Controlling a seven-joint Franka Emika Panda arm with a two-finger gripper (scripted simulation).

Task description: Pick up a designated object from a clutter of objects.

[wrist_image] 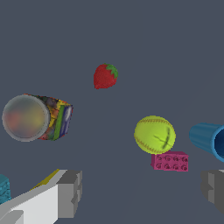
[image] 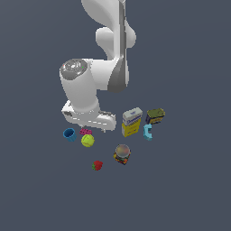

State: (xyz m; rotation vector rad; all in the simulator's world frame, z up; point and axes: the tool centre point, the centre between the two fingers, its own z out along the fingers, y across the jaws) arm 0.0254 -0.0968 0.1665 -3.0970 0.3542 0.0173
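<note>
The yellow-green ball (image: pixel 87 140) (wrist_image: pixel 155 134) lies in the clutter, touching or nearly touching a pink toy brick (image: pixel 85 131) (wrist_image: pixel 170 161). A blue cup (image: pixel 69 134) (wrist_image: pixel 210 140) stands upright just toward the exterior view's left of the ball. My gripper (image: pixel 94 128) (wrist_image: pixel 142 192) hovers above and slightly behind the ball and brick. It is open, its grey fingertips (wrist_image: pixel 70 192) wide apart with nothing between them.
A red strawberry (image: pixel 97 165) (wrist_image: pixel 105 75) and a round-lidded jar (image: pixel 122 154) (wrist_image: pixel 37 117) sit in front of the ball. Toward the exterior view's right stand a yellow-white box (image: pixel 131 122), a dark can (image: pixel 154 116) and a light-blue clamp-like piece (image: pixel 147 132).
</note>
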